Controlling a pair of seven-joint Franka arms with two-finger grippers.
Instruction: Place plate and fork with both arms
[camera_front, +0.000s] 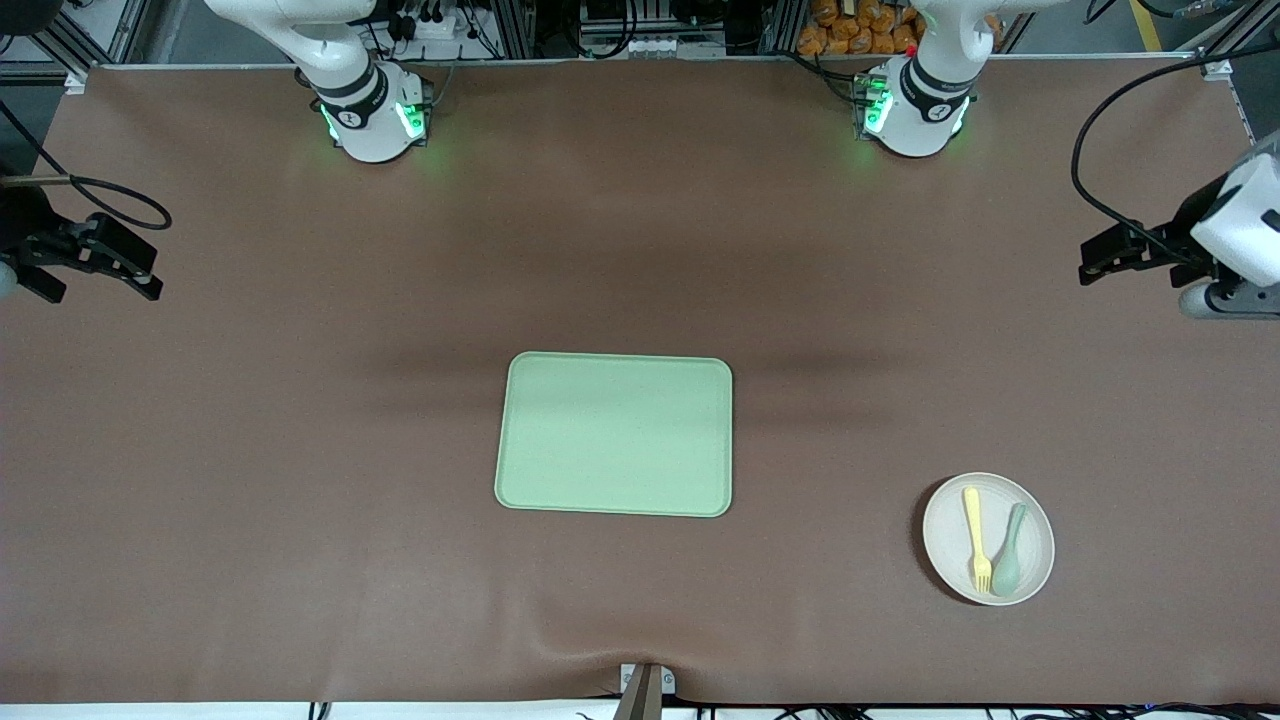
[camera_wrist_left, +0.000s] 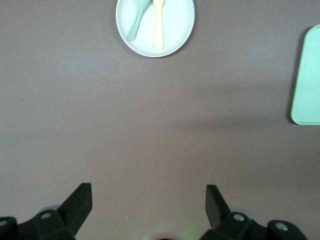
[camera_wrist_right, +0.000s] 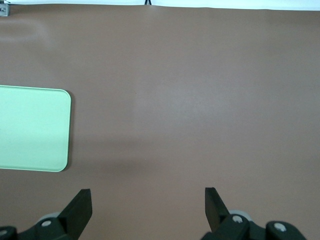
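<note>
The brown desk (camera_front: 300, 450) carries a rectangular light-green tray (camera_front: 614, 434) near its middle, lying flat with nothing on it. Toward the left arm's end of the desk, and nearer to the front camera than the tray, sits the round pale plate (camera_front: 940, 530). On the plate lie two utensils side by side, close but apart: the yellow fork (camera_front: 976, 538) and a pale grey-green spoon (camera_front: 1010, 552). The fork's tines and the spoon's bowl both point toward the front camera. The spoon lies on the side of the fork toward the left arm's end of the desk. Plate and tray are well apart, with bare desk between them.

The left pincer (camera_front: 1100, 262) hangs over the bare desk at the left arm's end, above a spot farther from the front camera than the plate. Its two black fingers (camera_wrist_left: 77, 202) stand wide apart with nothing between them, and the left wrist view shows the plate, fork and spoon ahead of it and one edge of the tray at the side.

The right pincer (camera_front: 100, 272) hangs over the bare desk at the right arm's end, its fingers (camera_wrist_right: 80, 205) likewise spread wide and empty. The right wrist view shows part of the tray and bare desk.
</note>
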